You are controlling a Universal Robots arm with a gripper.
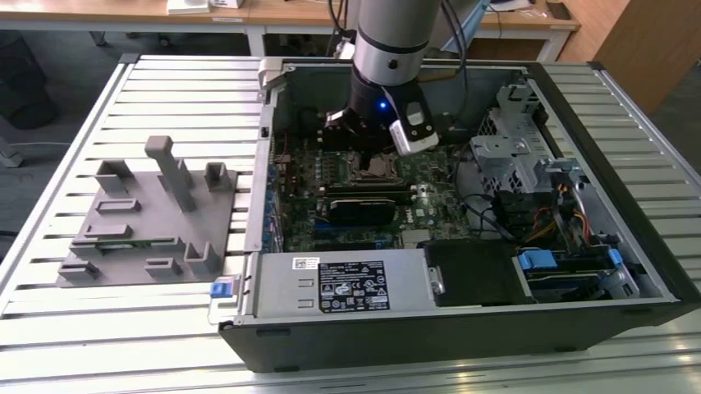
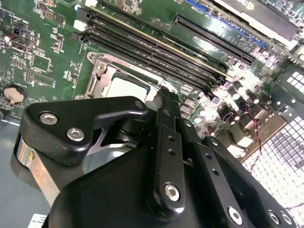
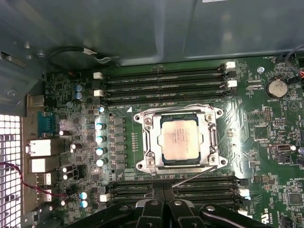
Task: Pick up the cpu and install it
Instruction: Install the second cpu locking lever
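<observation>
The cpu (image 3: 180, 138), a flat square chip with a silver top, lies inside the metal socket frame (image 3: 142, 142) on the green motherboard. In the second wrist view the cpu (image 2: 124, 88) is partly hidden behind the black gripper body. My gripper (image 3: 164, 198) hovers just beside the socket, over the memory slots, with its two fingers pressed together and nothing between them. From the exterior view the gripper (image 1: 367, 146) hangs inside the open computer case, right above the socket (image 1: 378, 169).
Memory slots (image 3: 164, 85) run along both sides of the socket. The case walls (image 1: 268, 164) enclose the board, with a drive cage (image 1: 515, 148) and power supply (image 1: 345, 283) nearby. A grey parts fixture (image 1: 153, 222) sits on the slatted table at the exterior view's left.
</observation>
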